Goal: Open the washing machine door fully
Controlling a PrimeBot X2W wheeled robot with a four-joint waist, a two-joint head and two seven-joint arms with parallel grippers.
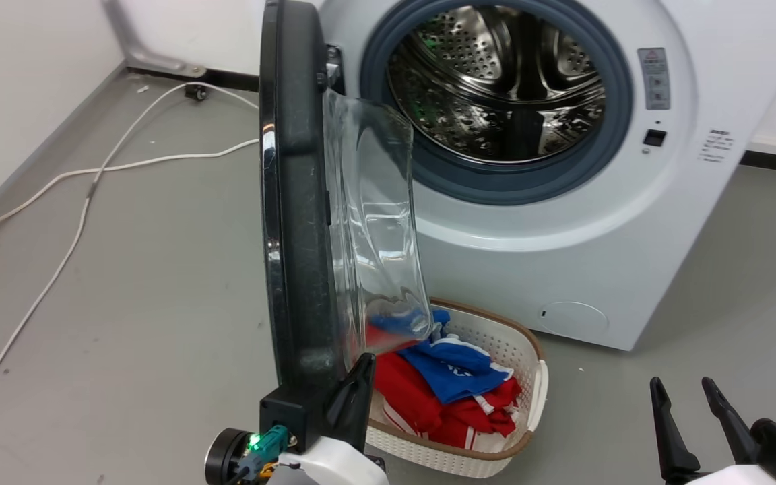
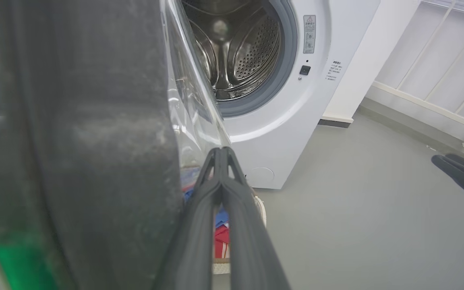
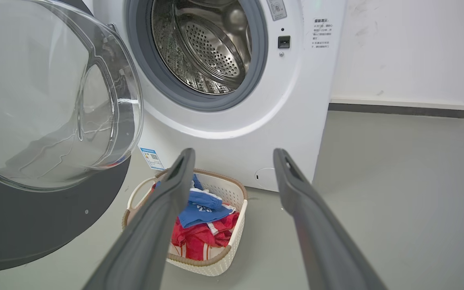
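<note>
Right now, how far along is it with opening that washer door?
Mostly done: the washing machine door stands swung out roughly square to the washing machine, its drum exposed. In hand: the left gripper, fingers shut, sits at the door's inner side, seemingly pushing. Left: swinging it wider. The right gripper hangs open, apart.

Just left of the left gripper (image 2: 220, 150), the washing machine door (image 2: 75, 141) is a dark blur, and its rim is cut off by the wrist view's edges. Whether the gripper touches it cannot be told. Behind that gripper the laundry basket (image 2: 261, 207) is mostly hidden. Beyond the right gripper (image 3: 233, 153), the washing machine (image 3: 296, 100) bears print (image 3: 323, 33) too small to read.
</note>
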